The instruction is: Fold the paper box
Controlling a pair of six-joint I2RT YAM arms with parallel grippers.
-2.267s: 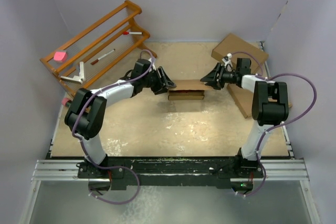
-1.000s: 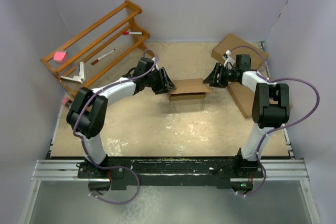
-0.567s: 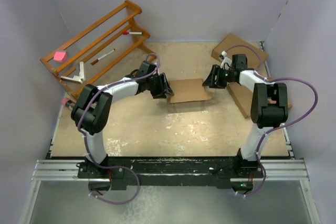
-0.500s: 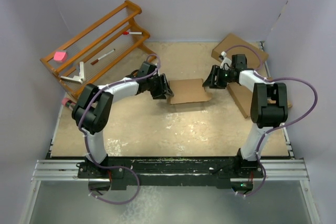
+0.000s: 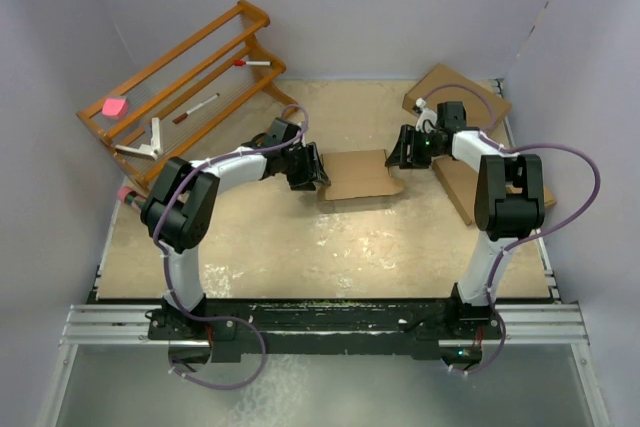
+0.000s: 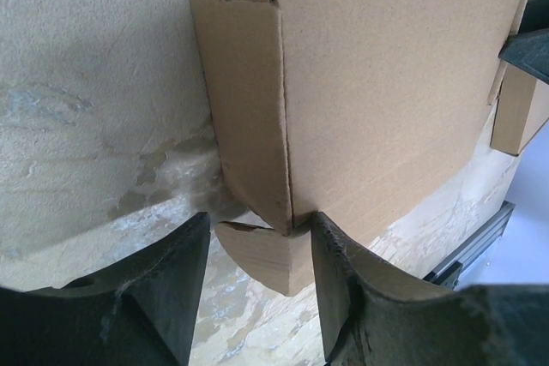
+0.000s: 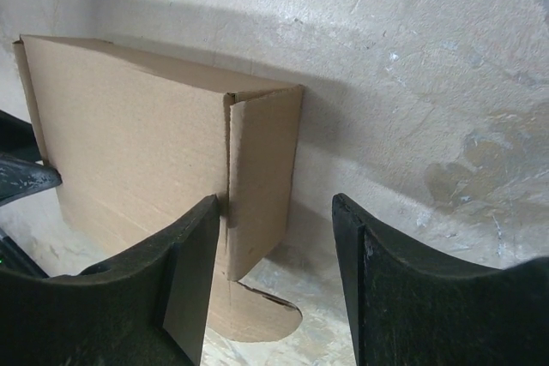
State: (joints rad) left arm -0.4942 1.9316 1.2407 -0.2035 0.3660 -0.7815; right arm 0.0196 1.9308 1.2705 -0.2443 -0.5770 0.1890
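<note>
The paper box [image 5: 362, 175] stands mid-table as a plain brown cardboard shape with its broad face up. My left gripper [image 5: 312, 169] is at its left end and my right gripper [image 5: 400, 152] at its right end. In the left wrist view the left gripper [image 6: 259, 229] is open around a rounded end flap [image 6: 270, 255], with the right finger [image 6: 343, 280] touching the paper box [image 6: 377, 83] at its corner. In the right wrist view the right gripper [image 7: 274, 212] is open astride the side flap [image 7: 262, 177]. Its left finger [image 7: 184, 272] rests against the paper box [image 7: 129, 117].
A wooden rack [image 5: 180, 87] with markers and a pink piece [image 5: 115, 106] stands at the back left. A ready-made brown box [image 5: 455, 92] and a flat one [image 5: 462, 187] lie at the right, behind and under the right arm. Grey walls close in three sides.
The box's broad panel has swung over to face up, hiding the front wall seen before. Both grippers have stayed at its ends, the right one shifting slightly.
</note>
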